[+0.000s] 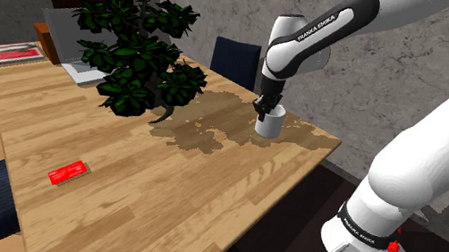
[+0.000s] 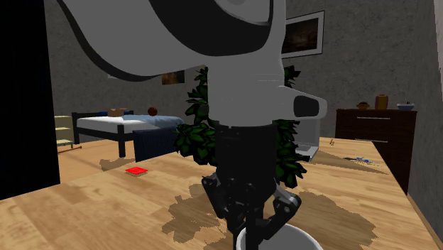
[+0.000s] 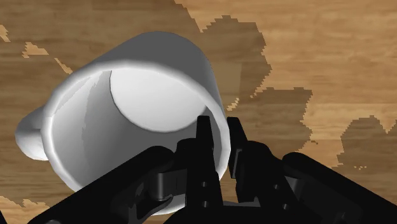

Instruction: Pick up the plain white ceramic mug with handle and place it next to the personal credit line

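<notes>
Mug (image 1: 269,124), plain white, standing upright on the table (image 1: 158,201) near its far right corner in the shoulder view, and the end effector (image 1: 263,111) is right on top of it, coming straight down from 12 o'clock onto the rim. From the wrist view you can see how it sits: the two black fingers are drawn narrow and straddle the mug's wall, one inside the mouth and one outside, apparently pinching the white wall between them, so I'd call that a grip on the mug and not a hover. The handle sticks out on the far side of the mug from that pinch, well clear of the fingers. The base looks to be down on the wood, with no gap that I can make out. Now for the relation that matters: the red card (image 1: 69,173), which I take to be the credit line, lies flat on the table at roughly 8 o'clock from the mug in the shoulder view, well apart from it, with its long axis tilted up towards 2 o'clock, pointing loosely back at the mug. The leafy plant (image 1: 138,54) stands at about 10 o'clock from the mug, off the straight line to the card but near enough to mind. So the carry, as I judge it, runs across the table towards 8 o'clock, passing in front of the plant, with a rim pinch that could let the mug swing if lifted fast.
</notes>
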